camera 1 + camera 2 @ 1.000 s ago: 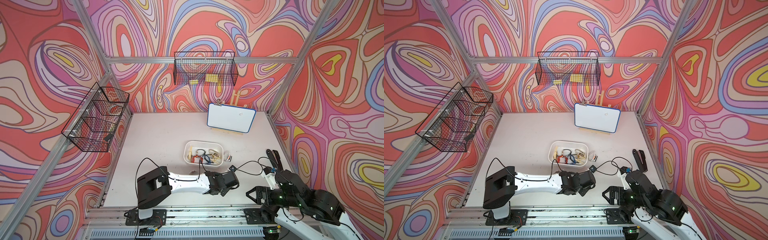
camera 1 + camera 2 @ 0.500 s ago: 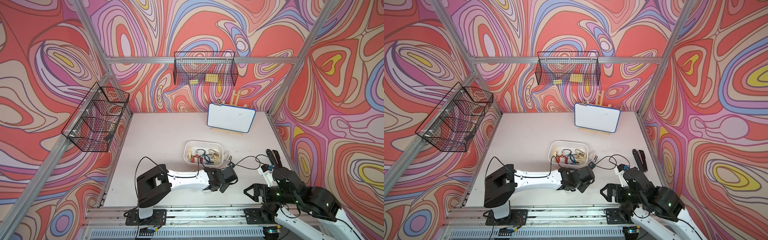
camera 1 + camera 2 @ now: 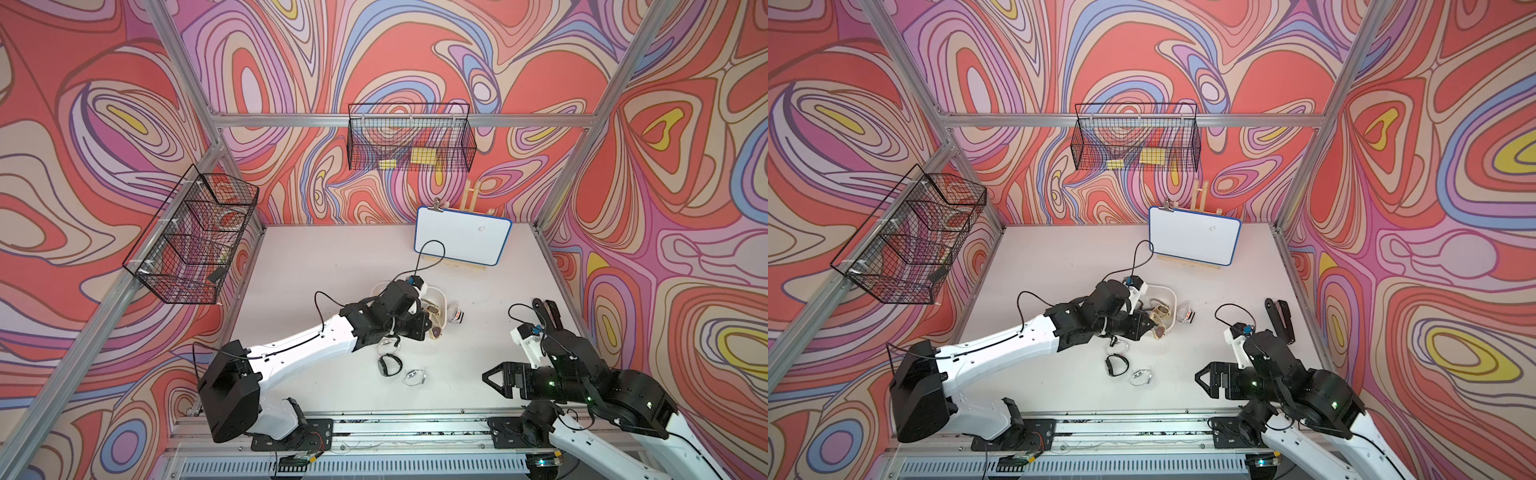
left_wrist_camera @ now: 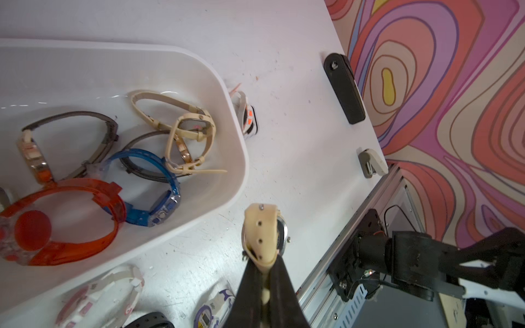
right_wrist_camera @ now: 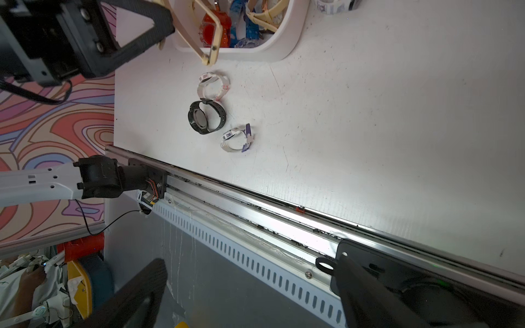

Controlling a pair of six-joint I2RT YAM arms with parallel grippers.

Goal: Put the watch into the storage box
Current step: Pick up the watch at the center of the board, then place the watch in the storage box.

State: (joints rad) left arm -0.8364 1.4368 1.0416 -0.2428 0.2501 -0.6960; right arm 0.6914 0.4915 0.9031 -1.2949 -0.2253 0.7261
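Done: storage box holds several watches.
Carrying: left gripper pinches beige watch, outside box's 5 o'clock corner.
Remaining: drop it in; black watch and others lie at 6 o'clock.
Right gripper: spread wide, empty.

The storage box is smooth glossy white plastic, the bench matt and scuffed, the watch strap matt cream rubber.
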